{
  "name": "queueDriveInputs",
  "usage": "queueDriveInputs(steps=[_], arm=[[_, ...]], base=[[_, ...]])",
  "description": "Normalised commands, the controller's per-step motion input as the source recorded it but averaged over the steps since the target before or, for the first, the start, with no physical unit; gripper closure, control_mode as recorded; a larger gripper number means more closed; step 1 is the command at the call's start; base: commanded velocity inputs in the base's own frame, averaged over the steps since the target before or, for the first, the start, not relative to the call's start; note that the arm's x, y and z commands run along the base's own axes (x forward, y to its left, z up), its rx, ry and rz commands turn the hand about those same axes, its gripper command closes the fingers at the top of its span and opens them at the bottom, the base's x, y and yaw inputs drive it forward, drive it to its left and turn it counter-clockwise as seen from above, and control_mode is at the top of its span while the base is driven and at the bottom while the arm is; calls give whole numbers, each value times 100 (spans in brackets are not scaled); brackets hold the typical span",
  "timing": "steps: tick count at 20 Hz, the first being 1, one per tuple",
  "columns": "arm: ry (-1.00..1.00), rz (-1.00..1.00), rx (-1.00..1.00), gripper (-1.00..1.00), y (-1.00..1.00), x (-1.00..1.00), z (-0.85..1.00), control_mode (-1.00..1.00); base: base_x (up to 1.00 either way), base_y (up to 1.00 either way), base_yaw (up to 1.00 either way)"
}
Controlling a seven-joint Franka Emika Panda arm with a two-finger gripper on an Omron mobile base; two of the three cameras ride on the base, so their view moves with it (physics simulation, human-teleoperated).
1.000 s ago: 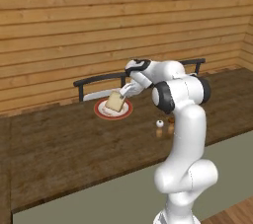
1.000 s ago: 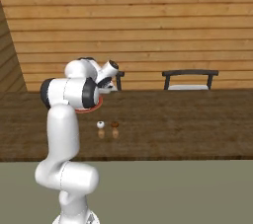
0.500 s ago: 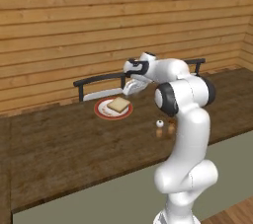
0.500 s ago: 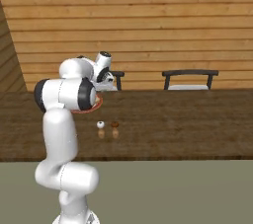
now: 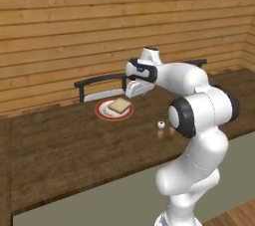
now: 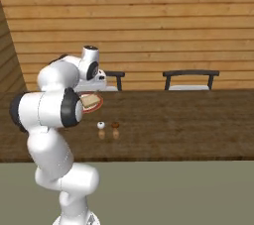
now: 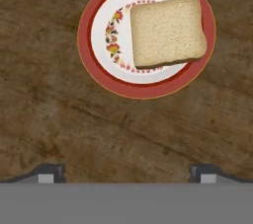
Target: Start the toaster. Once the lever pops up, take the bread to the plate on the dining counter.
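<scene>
Lying flat on the plate (image 7: pixel 94 65), the bread (image 7: pixel 167 31) sits toward one side of it, one edge over the red rim, in the hand view; that off-centre rest looks like how it was set down, and the delivery appears done. The plate rests on the dining counter (image 5: pixel 55 145). Just right of it in the left base view, the gripper (image 5: pixel 133 90) hangs above the wood with its jaws wide apart and empty, probably clear of the slice. Further right stand two small shakers (image 5: pixel 165 126).
</scene>
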Motion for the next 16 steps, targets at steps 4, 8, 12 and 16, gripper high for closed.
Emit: queueDriveInputs(steps=[4,8,12,16], arm=[[-3,-12,-3,-100,0,-100,37,-100],[-11,-4,-5,-100,-1,-100,41,-100],[-6,0,-2,-100,-2,-100,49,-100],[-8,0,-4,-100,-8,-100,42,-100]], base=[[0,0,0],[0,0,0],[0,0,0],[0,0,0]])
